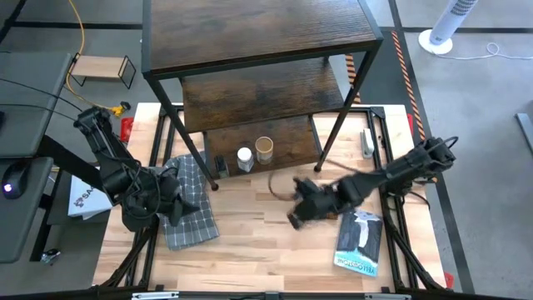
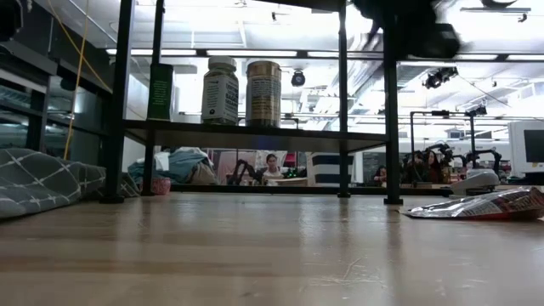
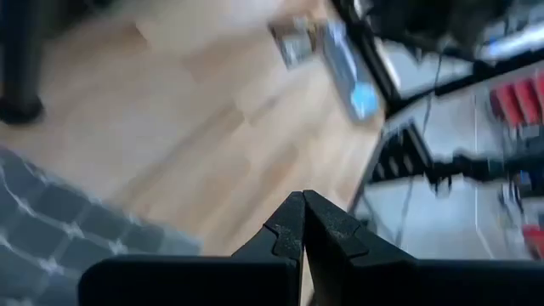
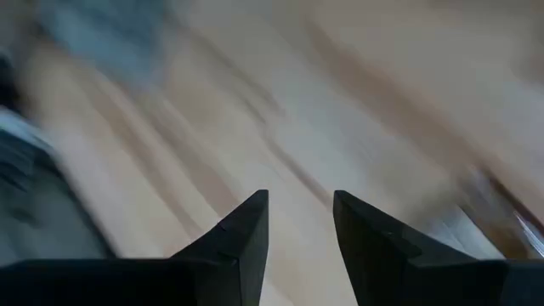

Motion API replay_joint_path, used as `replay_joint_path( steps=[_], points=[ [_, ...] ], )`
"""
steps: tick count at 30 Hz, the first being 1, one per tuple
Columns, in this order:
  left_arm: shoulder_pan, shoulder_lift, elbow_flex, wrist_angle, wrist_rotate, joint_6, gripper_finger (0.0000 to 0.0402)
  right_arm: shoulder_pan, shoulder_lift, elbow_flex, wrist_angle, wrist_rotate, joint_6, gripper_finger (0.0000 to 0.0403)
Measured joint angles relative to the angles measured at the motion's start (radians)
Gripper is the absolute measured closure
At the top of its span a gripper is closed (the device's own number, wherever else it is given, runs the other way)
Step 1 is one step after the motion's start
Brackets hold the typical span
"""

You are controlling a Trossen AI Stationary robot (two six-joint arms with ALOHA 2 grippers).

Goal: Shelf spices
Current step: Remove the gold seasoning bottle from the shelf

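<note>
Two jars, a white-capped jar (image 1: 245, 158) and a tan canister (image 1: 264, 149), stand upright, long axes vertical, side by side on the shelf's (image 1: 250, 37) lowest board. Right gripper (image 1: 298, 218) hangs empty and parted in front of the shelf; left gripper (image 1: 176, 202), pressed closed and empty, rests over the grey cloth (image 1: 190, 217).

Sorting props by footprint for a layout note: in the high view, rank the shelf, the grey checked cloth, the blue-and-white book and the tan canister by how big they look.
1. shelf, though it stands nearer the camera
2. grey checked cloth
3. blue-and-white book
4. tan canister

Two jars (image 1: 254, 153) on shelf (image 1: 250, 133) (lowest board)
</note>
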Motion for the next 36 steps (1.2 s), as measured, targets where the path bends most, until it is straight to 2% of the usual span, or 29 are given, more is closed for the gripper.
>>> replay_joint_path(
  steps=[3,5,9,12,15,20,23,27,30,36],
  points=[
    [-0.003,0.015,0.0,0.053,0.082,0.053,0.0396,-0.064,-0.005,0.004,0.259,0.082,-0.08,0.0273],
    [-0.003,0.026,0.0,0.092,0.131,0.1,0.0395,-0.092,0.001,0.011,0.368,0.149,-0.16,0.0272],
    [0.0,0.046,0.0,0.117,0.226,0.193,0.0371,-0.124,0.004,0.041,0.433,0.247,-0.328,0.0263],
    [0.0,0.06,0.0,0.109,0.267,0.259,0.0334,-0.152,0.004,0.067,0.434,0.265,-0.408,0.0248],
    [0.0,0.076,0.0,0.104,0.271,0.307,0.0283,-0.178,0.004,0.081,0.434,0.329,-0.474,0.023],
    [0.0,0.1,0.0,0.102,0.242,0.279,0.019,-0.217,0.011,0.082,0.431,0.453,-0.545,0.0203],
    [0.0,0.115,0.0,0.102,0.233,0.229,0.0142,-0.249,0.034,0.082,0.431,0.462,-0.588,0.0191],
    [0.0,0.133,0.0,0.101,0.222,0.165,0.0098,-0.283,0.07,0.081,0.467,0.391,-0.596,0.0181],
    [0.002,0.146,0.0,0.102,0.217,0.129,0.0084,-0.292,0.094,0.081,0.482,0.385,-0.632,0.018],
    [0.02,0.165,0.0,0.101,0.218,0.073,0.008,-0.291,0.091,0.081,0.484,0.376,-0.721,0.018]
  ],
)
